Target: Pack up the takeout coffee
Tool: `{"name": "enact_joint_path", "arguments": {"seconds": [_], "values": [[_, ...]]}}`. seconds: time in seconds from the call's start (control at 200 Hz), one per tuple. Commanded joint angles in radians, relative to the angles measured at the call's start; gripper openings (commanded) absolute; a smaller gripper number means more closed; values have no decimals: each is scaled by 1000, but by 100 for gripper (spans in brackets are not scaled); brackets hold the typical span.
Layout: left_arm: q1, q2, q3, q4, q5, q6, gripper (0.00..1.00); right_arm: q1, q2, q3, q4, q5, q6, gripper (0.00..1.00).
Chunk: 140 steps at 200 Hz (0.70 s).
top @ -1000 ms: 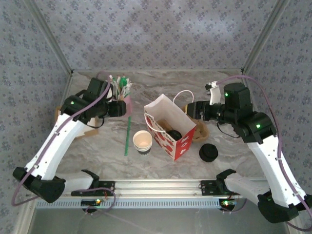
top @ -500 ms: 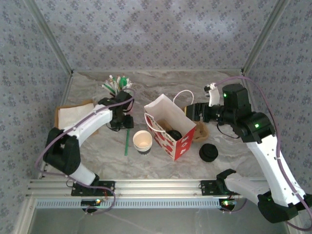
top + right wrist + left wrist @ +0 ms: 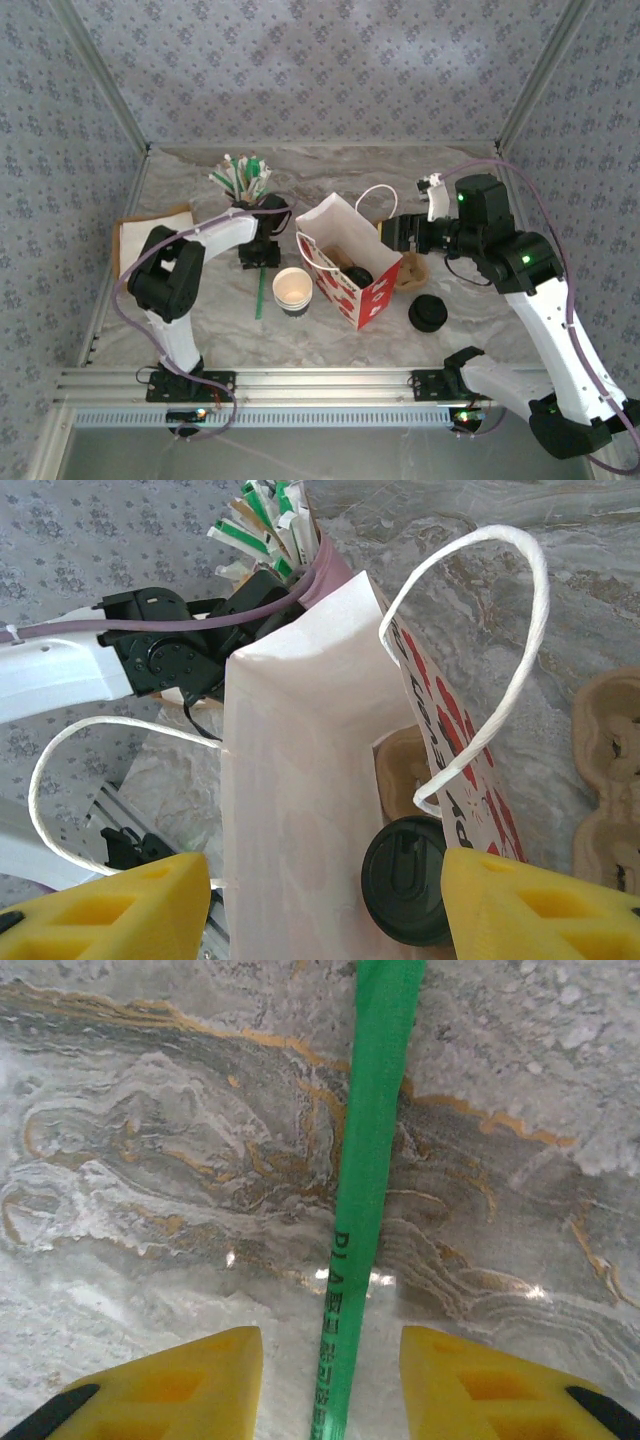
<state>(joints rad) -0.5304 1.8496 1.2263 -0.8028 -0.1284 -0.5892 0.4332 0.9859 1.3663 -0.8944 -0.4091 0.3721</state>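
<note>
Takeout coffee (image 3: 358, 275) sat inside the white paper bag with red print (image 3: 335, 240), just right of the middle of the overhead view; only its round black lid could be seen down in the bag's open mouth. In the right wrist view that lid (image 3: 405, 878) lay at the lower middle of the frame, against the bag's (image 3: 300, 760) right-hand wall and below one of the white string handles.

The right gripper (image 3: 392, 232) hung at the bag's upper right rim. Its yellow fingers (image 3: 100, 905) stood wide apart, one at each lower corner of the wrist frame with the bag's mouth between them; whether they touched the paper could not be told.

The left gripper (image 3: 258, 255) was down on the marble table (image 3: 200, 320) left of the bag. Its jaws stood apart, straddling a green straw (image 3: 370, 1160) lying flat on the marble, with a gap on either side.

A stack of white cups (image 3: 292, 290) stood just lower left of the bag, loose black lids (image 3: 428, 313) to its lower right, and a holder of wrapped straws (image 3: 243, 178) at the upper left.
</note>
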Motion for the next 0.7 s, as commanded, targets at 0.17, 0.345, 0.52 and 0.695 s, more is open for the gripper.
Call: {"name": "enact_joint_path", "arguments": {"seconds": [0.17, 0.345, 0.52, 0.695], "values": [[17, 38, 8, 39, 15, 5, 33, -4, -16, -10, -10, -22, -24, 65], [18, 53, 1, 44, 24, 8, 25, -6, -21, -9, -15, -20, -24, 65], [13, 30, -7, 39, 19, 9, 14, -6, -26, -9, -16, -18, -24, 65], [-1, -22, -1, 3, -15, 9, 9, -5, -29, -7, -13, -19, -18, 65]]}}
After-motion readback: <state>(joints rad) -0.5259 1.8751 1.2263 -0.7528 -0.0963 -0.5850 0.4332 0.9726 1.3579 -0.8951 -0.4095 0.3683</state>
